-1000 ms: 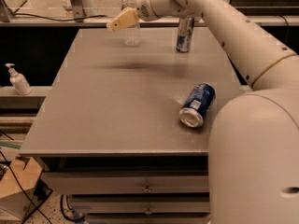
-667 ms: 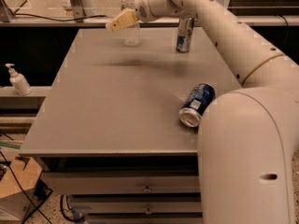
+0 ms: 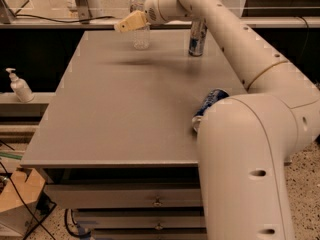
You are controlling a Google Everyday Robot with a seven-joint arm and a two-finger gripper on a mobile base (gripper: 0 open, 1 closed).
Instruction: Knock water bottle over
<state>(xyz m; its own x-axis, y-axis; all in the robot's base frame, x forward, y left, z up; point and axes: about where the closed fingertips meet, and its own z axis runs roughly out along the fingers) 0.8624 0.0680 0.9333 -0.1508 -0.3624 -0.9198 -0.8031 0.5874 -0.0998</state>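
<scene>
The water bottle, clear and ribbed with a white cap, stands upright at the far middle of the grey table. My gripper, with tan fingers, reaches in from the right at the end of the long white arm. It hangs in front of the bottle's upper part and covers its label; whether it touches the bottle I cannot tell. Its tip points left, just past the bottle's left side.
A slim silver-blue can stands upright right of the bottle. A blue can lies on its side at the table's right edge, partly hidden by my arm. A white pump dispenser stands on a lower shelf at left. Drawers sit under the table front.
My arm's big near segment has swung left and nearer and now hides part of the lying can. The gripper stays at the bottle, which still stands upright.
</scene>
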